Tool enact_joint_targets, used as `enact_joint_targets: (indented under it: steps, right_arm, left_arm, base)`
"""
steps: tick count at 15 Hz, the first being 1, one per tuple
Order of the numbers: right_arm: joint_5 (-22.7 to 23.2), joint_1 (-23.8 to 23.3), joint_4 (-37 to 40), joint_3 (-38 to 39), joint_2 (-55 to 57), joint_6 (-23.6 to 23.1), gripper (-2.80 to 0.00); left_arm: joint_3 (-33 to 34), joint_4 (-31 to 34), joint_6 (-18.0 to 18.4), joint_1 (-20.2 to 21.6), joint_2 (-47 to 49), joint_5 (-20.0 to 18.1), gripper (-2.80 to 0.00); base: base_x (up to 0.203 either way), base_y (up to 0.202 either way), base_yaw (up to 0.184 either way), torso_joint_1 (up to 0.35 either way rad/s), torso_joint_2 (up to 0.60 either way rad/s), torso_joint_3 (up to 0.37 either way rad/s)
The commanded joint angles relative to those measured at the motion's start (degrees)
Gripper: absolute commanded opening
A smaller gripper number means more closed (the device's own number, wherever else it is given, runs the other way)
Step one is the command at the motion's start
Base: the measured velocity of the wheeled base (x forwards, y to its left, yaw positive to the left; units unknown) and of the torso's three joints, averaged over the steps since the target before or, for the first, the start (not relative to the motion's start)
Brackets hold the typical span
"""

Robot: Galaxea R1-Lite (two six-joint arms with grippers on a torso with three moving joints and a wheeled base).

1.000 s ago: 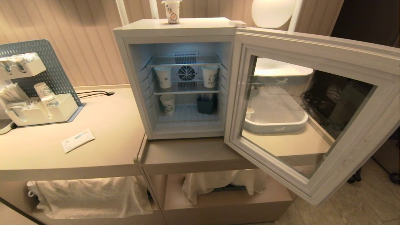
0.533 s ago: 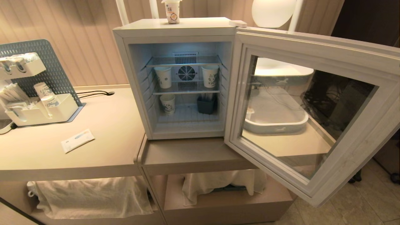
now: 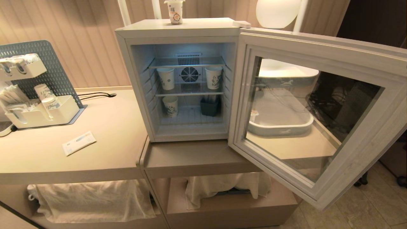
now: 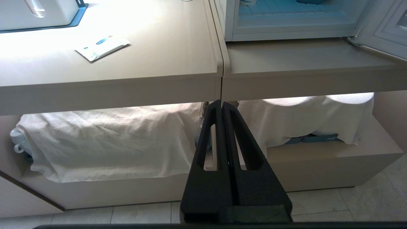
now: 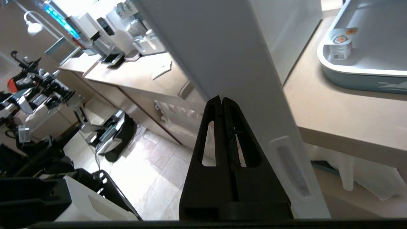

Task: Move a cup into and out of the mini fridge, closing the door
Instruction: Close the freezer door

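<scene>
Nothing on the bench has moved since the earlier frame. At the top middle of the head view, the cup stands upright on the roof of the mini fridge, wide rim up. To the right, the door hangs wide open. Paper cups sit on the shelves inside. Left gripper has its fingers pressed together, low before the bench edge. Right gripper has its fingers pressed together too, just beside the door's outer edge.

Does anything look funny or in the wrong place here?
Yes. The cup stands on top of the mini fridge, not inside, and the door hangs wide open. Nothing looks spilled or broken.
</scene>
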Motion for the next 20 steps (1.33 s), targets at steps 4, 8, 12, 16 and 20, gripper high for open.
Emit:
enact_joint_targets:
  steps: [4, 8, 12, 16, 20]
  right_arm:
    - [0.6, 4.0, -5.3, -4.4, 10.8, -0.5, -2.8]
    - [0.6, 2.9, -5.3, -3.3, 4.5, 0.4, -2.8]
    - [0.6, 2.2, -5.2, -1.7, -1.2, 3.5, -2.8]
    - [0.6, -1.8, -5.0, 1.1, -8.6, 5.4, -2.8]
    - [0.6, -5.9, -4.9, 3.3, -12.8, 9.8, -2.8]
  left_arm:
    - [0.0, 0.0, 0.0, 0.0, 0.1, 0.0, -2.8]
    - [0.0, 0.0, 0.0, 0.0, 0.1, 0.0, -2.8]
    - [0.0, 0.0, -0.1, 0.0, 0.1, 0.0, -2.8]
    - [0.0, 0.0, -0.1, 0.0, 0.1, 0.0, -2.8]
    - [0.1, 0.0, -0.1, 0.0, 0.1, 0.0, -2.8]
  base:
    - [0.0, 0.0, 0.0, 0.0, 0.0, 0.0]
    - [0.0, 0.0, 0.0, 0.0, 0.0, 0.0]
    - [0.0, 0.0, 0.0, 0.0, 0.0, 0.0]
    - [0.0, 0.0, 0.0, 0.0, 0.0, 0.0]
    - [0.0, 0.0, 0.0, 0.0, 0.0, 0.0]
